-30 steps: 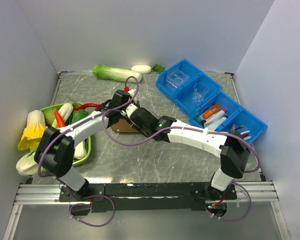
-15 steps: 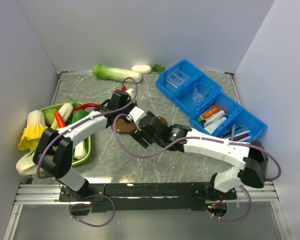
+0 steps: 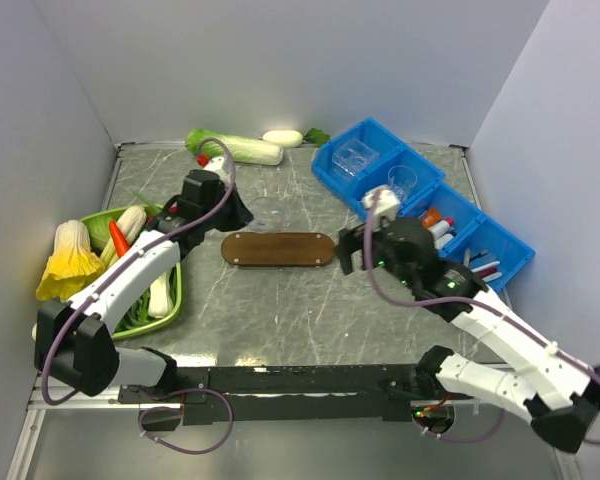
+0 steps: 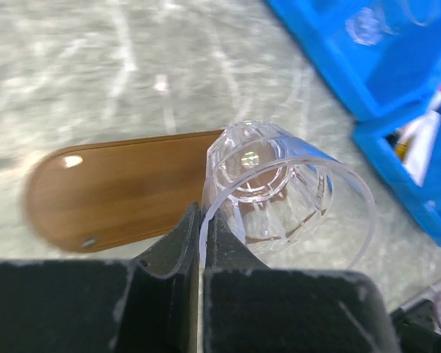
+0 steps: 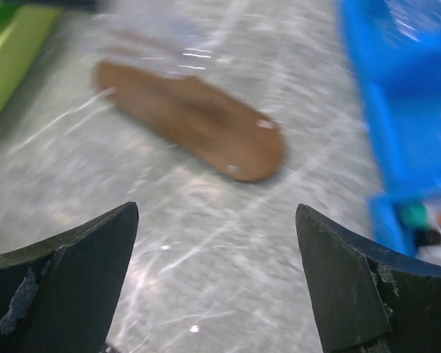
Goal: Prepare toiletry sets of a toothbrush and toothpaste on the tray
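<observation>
Right tool: The right tool (image 5: 214,220) hung with its jaws spread wide and nothing between them, over the grey marbled surface (image 3: 280,310) by the tray's right end.
Tray: The flat dark-brown wooden tray (image 3: 278,249) lay bare mid-surface, with no set begun on it.
Left tool: The left tool (image 4: 202,239) pinched one wall of a clear faceted plastic cup (image 4: 287,191), carried tilted at the far side of the tray's left end.
Bins: The small orange toothpaste tube (image 3: 429,217) sat in the row of blue plastic bins (image 3: 332,172); the toothbrush could not be picked out for certain among the sticks there.
Risk: So thin a hold on a slanted cup looked liable to slip, or to tip the cup on landing. The wide jaws could also clip a bin wall when reaching in.
Change: A second earlier both arms had crowded over the tray and hid it, with the right tool nearly closed. Since then they had parted, and the right jaws had opened.
</observation>
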You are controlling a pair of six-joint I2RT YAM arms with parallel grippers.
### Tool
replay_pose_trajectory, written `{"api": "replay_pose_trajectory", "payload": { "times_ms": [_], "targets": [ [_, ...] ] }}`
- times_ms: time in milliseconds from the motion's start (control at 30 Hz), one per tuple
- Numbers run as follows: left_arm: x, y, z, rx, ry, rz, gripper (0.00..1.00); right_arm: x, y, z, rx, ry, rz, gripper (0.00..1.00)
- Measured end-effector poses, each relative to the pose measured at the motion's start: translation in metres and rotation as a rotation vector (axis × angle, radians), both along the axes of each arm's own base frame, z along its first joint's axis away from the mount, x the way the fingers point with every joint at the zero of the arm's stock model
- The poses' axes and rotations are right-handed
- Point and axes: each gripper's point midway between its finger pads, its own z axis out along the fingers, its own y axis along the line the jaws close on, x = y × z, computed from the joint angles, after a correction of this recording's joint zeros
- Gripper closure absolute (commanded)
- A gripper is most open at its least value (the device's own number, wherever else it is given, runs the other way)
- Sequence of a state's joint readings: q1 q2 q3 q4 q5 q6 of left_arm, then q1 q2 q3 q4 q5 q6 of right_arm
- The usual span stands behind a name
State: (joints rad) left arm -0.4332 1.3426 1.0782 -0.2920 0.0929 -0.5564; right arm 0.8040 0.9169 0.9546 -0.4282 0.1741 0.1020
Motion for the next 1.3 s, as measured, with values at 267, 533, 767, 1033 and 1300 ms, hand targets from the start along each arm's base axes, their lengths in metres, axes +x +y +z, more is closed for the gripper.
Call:
{"api": "replay_pose_trajectory", "payload": {
  "times_ms": [267,533,767,1033,1300],
  "targets": [
    [-0.016,0.063,0.005,0.137,0.022,0.141,0.99,0.021,-0.072,-0.013,0.059,0.053,-0.250,0.05],
    [-0.035,0.084,-0.007,0.250,0.100,0.167,0.99,0.018,-0.086,-0.036,0.049,0.121,-0.309,0.05],
    [-0.026,0.085,-0.036,0.291,0.210,0.135,0.99,0.003,-0.094,-0.035,0.049,0.137,-0.318,0.05],
    [-0.021,0.090,-0.057,0.324,0.282,0.132,0.99,-0.010,-0.101,-0.027,0.067,0.112,-0.320,0.05],
    [-0.016,0.097,-0.068,0.335,0.317,0.135,0.99,-0.012,-0.103,-0.032,0.050,0.130,-0.326,0.05]
  ]
}}
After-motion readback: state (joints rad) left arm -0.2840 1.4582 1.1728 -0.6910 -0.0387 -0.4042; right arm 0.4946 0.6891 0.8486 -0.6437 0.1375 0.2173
